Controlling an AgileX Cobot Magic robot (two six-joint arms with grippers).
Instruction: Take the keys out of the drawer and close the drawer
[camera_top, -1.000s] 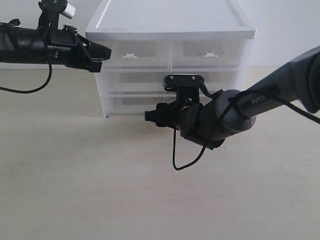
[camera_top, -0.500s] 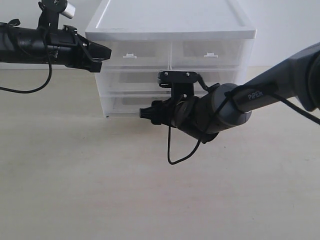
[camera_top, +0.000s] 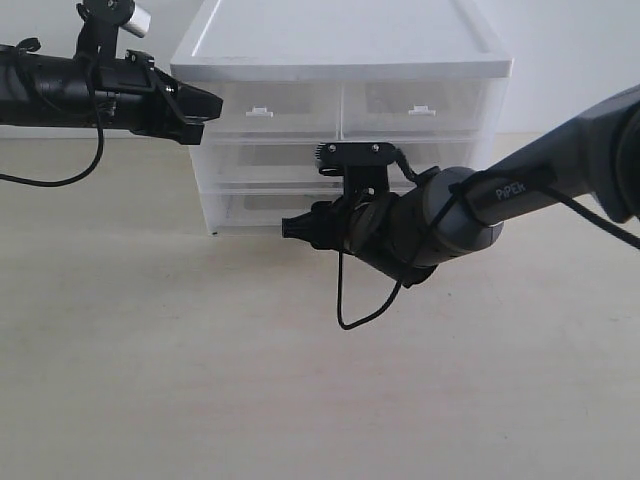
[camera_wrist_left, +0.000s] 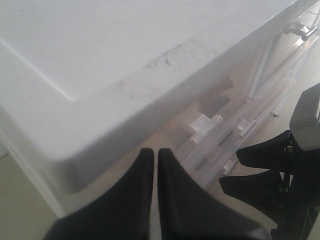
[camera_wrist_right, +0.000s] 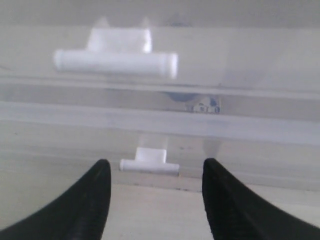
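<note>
Setting — a pale, wood-grain bench (camera_top: 150, 380) fills the foreground under soft, even light, and a plain white wall (camera_top: 570, 60) closes the rear. A white plastic cabinet (camera_top: 340, 40) stands at the bench's far side — its flat top faintly scuffed.

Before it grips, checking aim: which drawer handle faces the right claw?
The lowest tab handle, centred ahead of the open claw; the handle one tier higher isn't.
</note>
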